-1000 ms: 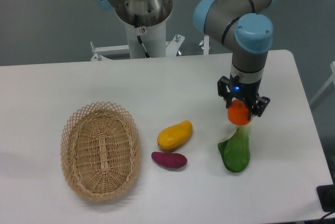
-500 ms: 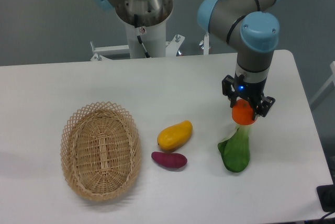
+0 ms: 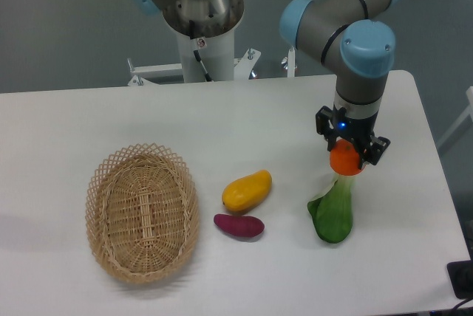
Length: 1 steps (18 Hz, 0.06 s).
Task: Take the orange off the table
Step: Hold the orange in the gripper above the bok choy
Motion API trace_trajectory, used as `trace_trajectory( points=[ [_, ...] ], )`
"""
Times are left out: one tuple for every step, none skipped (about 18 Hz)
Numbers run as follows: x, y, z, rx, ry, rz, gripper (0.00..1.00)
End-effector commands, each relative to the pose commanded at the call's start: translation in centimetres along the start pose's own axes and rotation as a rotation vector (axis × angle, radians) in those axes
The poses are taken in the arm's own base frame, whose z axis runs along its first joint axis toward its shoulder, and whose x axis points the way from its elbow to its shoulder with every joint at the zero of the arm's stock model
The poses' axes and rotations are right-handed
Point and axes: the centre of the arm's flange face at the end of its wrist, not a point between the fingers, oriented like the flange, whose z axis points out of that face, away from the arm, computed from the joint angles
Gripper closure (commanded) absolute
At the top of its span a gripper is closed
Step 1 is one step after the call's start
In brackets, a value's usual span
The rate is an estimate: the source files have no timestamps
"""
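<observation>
Between the pincer's (image 3: 348,158) fingers sat the orange (image 3: 346,159), gripped from both sides.

Over the last second the pincer and its fruit had drifted slightly right in the picture, so the orange seemed already caught and carried, though whether it had fully cleared the table (image 3: 148,117) could not be told from this view. Directly below the pincer lay a leafy green vegetable (image 3: 332,211), its pale stalk reaching up under the orange. Well off to the left of the pincer in the picture sat the mango (image 3: 247,190) and a purple sweet potato (image 3: 239,225), and farther left the wicker basket (image 3: 142,213). On the pincer's other side, bare tabletop ran to the nearby edge, leaving open room mainly upward.
</observation>
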Motion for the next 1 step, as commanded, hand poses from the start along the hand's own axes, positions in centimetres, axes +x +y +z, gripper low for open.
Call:
trace_trajectory(
  points=[
    [0.00, 0.00, 0.00, 0.000, 0.000, 0.000, 0.40]
  ],
)
